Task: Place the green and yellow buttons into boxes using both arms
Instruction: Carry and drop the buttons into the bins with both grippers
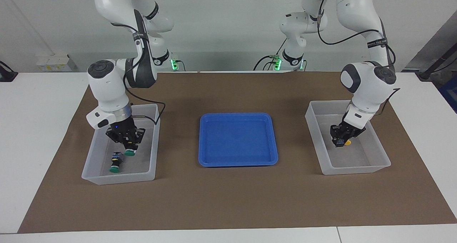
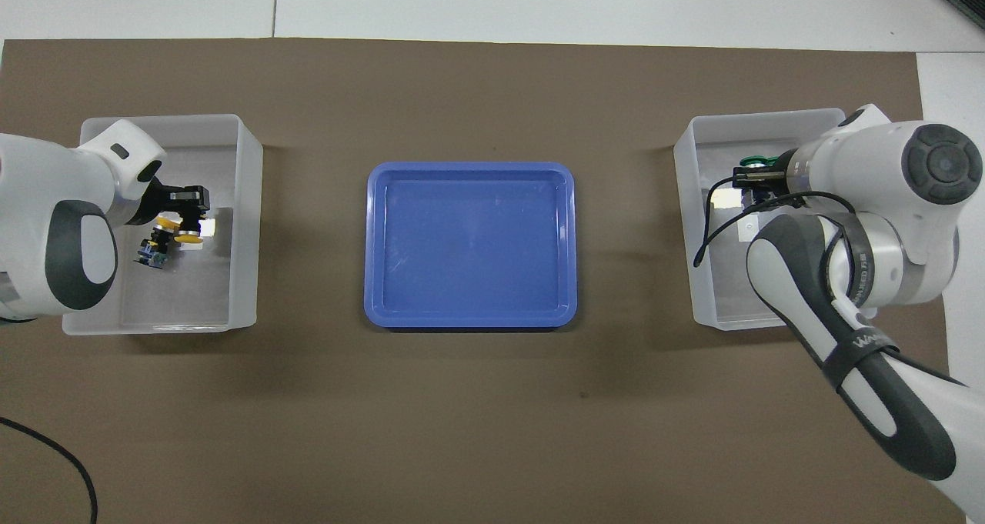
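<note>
My right tool [image 1: 127, 147] is clamped on a green-capped black push-button [image 1: 129, 152] held high at one translucent whitish plastic bin [image 1: 93, 171]; releasing could knock its resting twin [image 1: 115, 163]; my left tool [image 1: 341, 140] grips a yellow-capped button [image 1: 347, 142] in the other bin [image 1: 323, 168], its twin probably hidden beneath.

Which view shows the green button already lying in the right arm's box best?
The facing view: the lying green button shows whole in the box, cap toward the camera, just below the right gripper and its held green button. In the overhead view the right arm hides it.
</note>
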You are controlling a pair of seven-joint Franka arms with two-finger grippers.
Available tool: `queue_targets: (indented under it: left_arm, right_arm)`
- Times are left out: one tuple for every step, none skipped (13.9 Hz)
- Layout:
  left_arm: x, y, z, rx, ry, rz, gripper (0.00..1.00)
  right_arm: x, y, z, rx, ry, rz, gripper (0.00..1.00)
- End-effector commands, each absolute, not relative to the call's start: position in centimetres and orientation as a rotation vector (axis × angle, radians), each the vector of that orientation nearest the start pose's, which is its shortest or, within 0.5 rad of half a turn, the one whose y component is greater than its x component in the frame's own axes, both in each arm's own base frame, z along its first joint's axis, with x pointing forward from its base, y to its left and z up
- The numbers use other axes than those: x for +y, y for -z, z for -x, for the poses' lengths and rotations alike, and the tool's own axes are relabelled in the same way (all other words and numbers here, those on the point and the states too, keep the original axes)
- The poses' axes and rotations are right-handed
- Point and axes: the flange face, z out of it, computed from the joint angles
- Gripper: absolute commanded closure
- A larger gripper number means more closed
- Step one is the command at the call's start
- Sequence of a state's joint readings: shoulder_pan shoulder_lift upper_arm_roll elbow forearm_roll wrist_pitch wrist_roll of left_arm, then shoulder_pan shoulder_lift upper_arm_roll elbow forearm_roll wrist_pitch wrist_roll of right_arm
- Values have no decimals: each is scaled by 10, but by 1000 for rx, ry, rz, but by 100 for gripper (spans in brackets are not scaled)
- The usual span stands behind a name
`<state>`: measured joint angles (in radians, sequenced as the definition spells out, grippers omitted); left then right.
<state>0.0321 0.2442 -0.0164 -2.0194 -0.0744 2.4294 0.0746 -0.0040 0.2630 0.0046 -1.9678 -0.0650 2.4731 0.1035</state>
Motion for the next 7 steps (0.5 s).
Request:
queue_targets:
  left_arm:
    - [13, -329, -607, 61, 305, 3178, 100]
    - [13, -324, -606, 64, 314, 3175, 100]
    - [13, -317, -604, 66, 326, 3172, 100]
    - [13, -312, -604, 65, 328, 3171, 100]
    - [13, -312, -604, 67, 328, 3170, 100]
    - [13, -311, -604, 67, 321, 3171, 100]
    - [13, -313, -606, 68, 321, 3171, 100]
  right_arm:
    - [-6, -336, -629, 66, 403, 3134, 100]
    - [-7, -329, -629, 69, 383, 3136, 100]
    - [-8, -323, -629, 73, 367, 3138, 100]
    - [-8, -319, -626, 71, 350, 3141, 84]
    - [-7, -319, -626, 71, 347, 3141, 57]
    - [-7, -320, -626, 71, 349, 3140, 28]
    - [-8, -321, -627, 73, 354, 3140, 9]
